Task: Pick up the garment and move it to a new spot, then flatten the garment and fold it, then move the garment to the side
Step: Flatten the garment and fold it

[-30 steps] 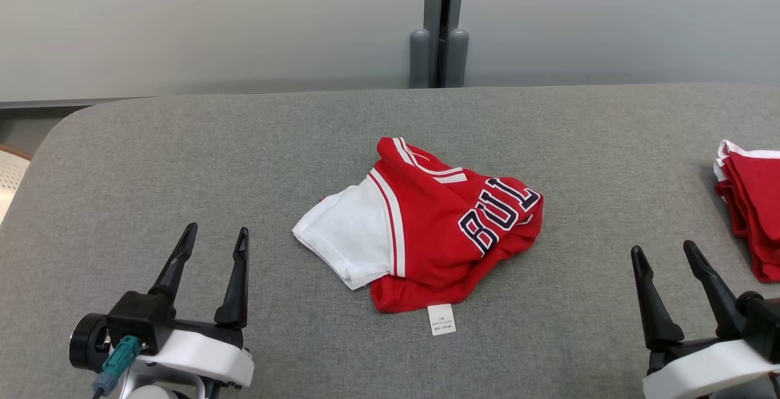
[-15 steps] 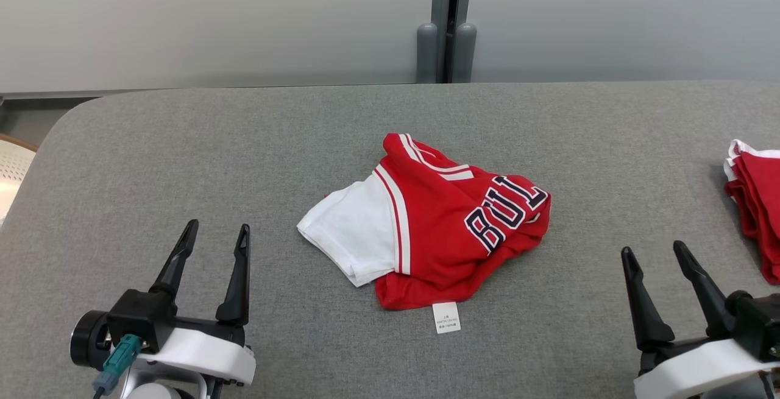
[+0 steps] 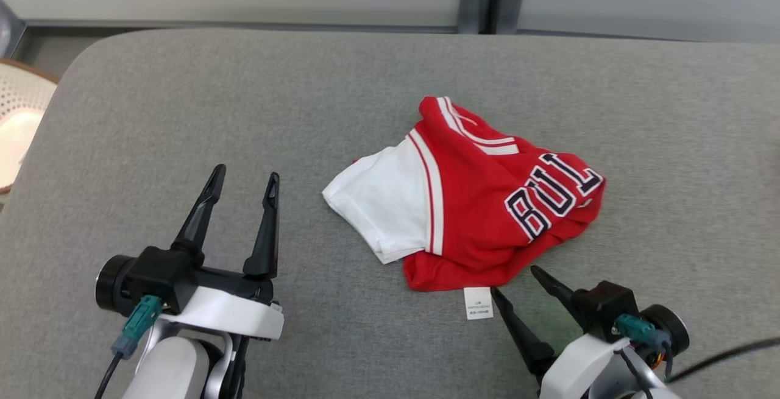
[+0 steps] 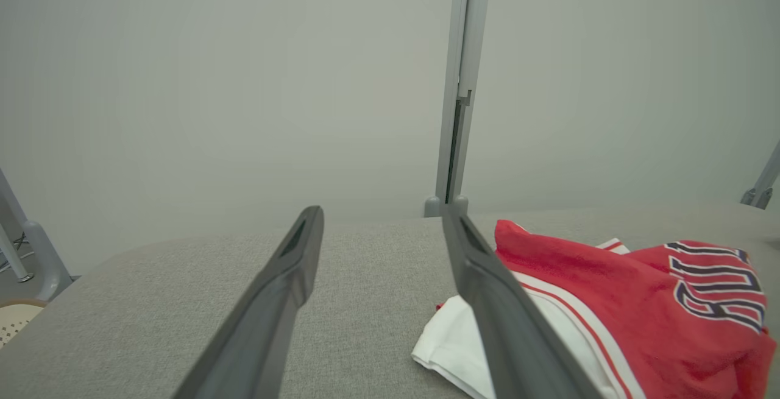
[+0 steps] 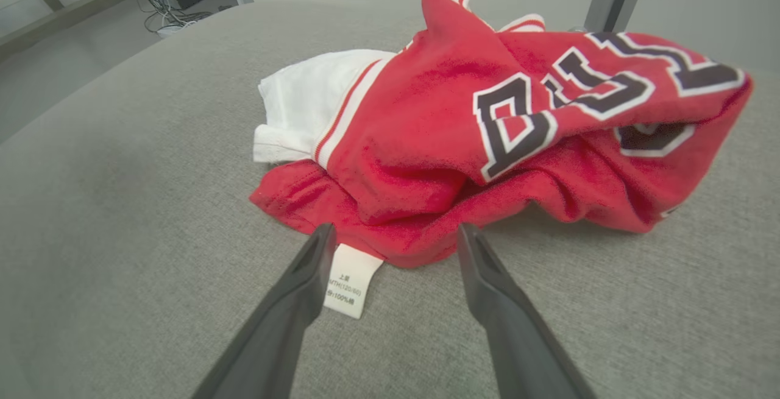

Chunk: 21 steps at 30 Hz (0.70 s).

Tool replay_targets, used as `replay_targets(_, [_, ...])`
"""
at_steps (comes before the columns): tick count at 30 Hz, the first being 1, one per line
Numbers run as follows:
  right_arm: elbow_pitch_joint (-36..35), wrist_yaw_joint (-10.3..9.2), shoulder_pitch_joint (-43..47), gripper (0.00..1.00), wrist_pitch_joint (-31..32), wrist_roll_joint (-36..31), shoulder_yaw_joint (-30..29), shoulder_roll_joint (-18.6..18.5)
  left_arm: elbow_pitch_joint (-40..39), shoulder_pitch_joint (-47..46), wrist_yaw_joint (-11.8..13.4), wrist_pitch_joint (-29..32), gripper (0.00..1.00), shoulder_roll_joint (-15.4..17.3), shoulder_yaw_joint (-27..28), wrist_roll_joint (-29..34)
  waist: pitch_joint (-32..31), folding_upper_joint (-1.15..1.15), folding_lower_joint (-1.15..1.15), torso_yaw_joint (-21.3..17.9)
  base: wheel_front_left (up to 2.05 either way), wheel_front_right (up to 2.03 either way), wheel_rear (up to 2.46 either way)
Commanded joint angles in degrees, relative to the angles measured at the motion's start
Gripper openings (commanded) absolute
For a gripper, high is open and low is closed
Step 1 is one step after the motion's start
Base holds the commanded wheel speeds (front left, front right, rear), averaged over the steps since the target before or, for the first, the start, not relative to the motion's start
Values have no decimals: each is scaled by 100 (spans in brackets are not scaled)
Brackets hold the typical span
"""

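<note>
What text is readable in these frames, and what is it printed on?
"BUL", then what looks like another "L" running into a fold: dark, white-edged block letters on the crumpled red and white jersey.
"100%": last line on the small white sewn-in tag at the jersey's hem; its other lines are too small to read.

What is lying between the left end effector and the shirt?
Nothing lies there. The head view shows a bare stretch of grey table between the left end effector and the shirt.
</note>
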Motion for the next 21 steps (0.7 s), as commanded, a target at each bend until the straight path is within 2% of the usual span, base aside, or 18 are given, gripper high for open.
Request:
replay_targets(1, [179,-2,-174,100,-45,20,-4,-36,29,-121,-30,-31,100,-39,-11,41,239,0,0,223,0,0,0])
replay_targets(9, [1076,-1,-645,100,-136,-28,-143,23,183,-340,-109,-118,100,-170,27,68,559,0,0,429,0,0,0])
replay_targets(10, [1154,-2,-676,48,-156,-22,-147,30,192,-359,-104,-125,100,-180,43,76,577,0,0,430,0,0,0])
replay_targets(11, [1217,-2,-695,43,-199,-12,-171,53,198,-370,-110,-125,100,-191,56,86,590,0,0,427,0,0,0])
replay_targets(12, [1255,-2,-714,0,-210,12,-188,77,209,-377,-118,-129,100,-198,69,95,603,0,0,418,0,0,0])
replay_targets(16, [1102,-3,-690,0,-328,52,-358,81,221,-384,-154,-133,100,-224,107,150,589,0,0,354,0,0,0])
replay_targets(21, [343,-3,-511,0,-228,-70,-643,-105,149,-350,-175,-130,100,-223,196,222,538,0,0,193,0,0,0])
